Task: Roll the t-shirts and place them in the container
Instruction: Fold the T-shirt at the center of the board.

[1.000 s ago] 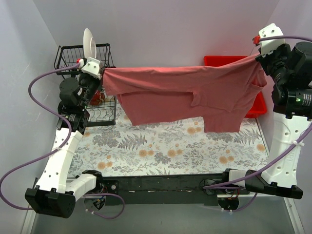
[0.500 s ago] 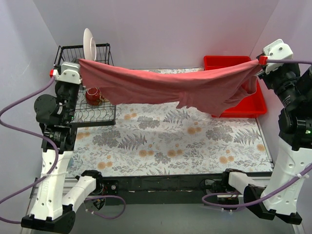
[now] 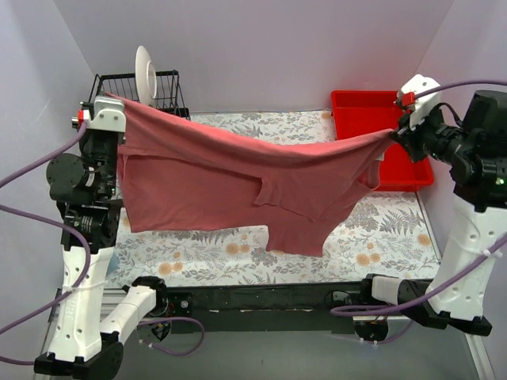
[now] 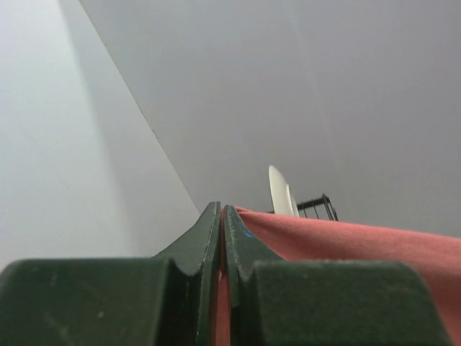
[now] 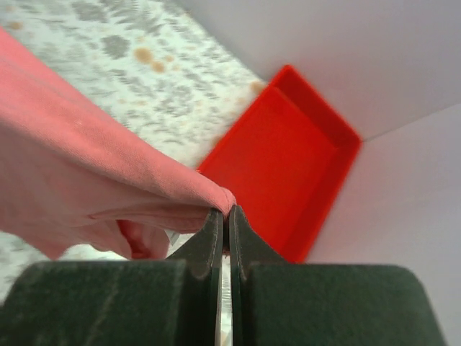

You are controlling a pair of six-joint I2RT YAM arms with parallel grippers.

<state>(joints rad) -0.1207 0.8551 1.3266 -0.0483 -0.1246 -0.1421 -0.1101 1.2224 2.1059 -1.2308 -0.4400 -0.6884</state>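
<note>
The table, covered in a flat printed cloth of grey ferns and orange blossoms, shows at full width only in the top view. Above it the t-shirt hangs clear of the surface, strung between the two arms. It is soft, matte salmon-pink cotton, sagging in a shallow curve along its upper edge. Its body drapes in loose folds towards the near side, and one short sleeve shows near the middle. The rigid, glossy bright-red plastic tray sits at the far right. The right wrist view shows its rectangular floor and raised walls below the cloth, while the top view has the shirt crossing its near left part. At the far left stands a black wire rack holding a white plate upright on edge. The left wrist camera catches only the plate's thin edge and a corner of wire above the fabric. The left gripper has its dark jaws pressed together on a thin edge of the shirt. The right gripper likewise pinches a bunched corner of it, with the cloth folding over the fingertips.
</note>
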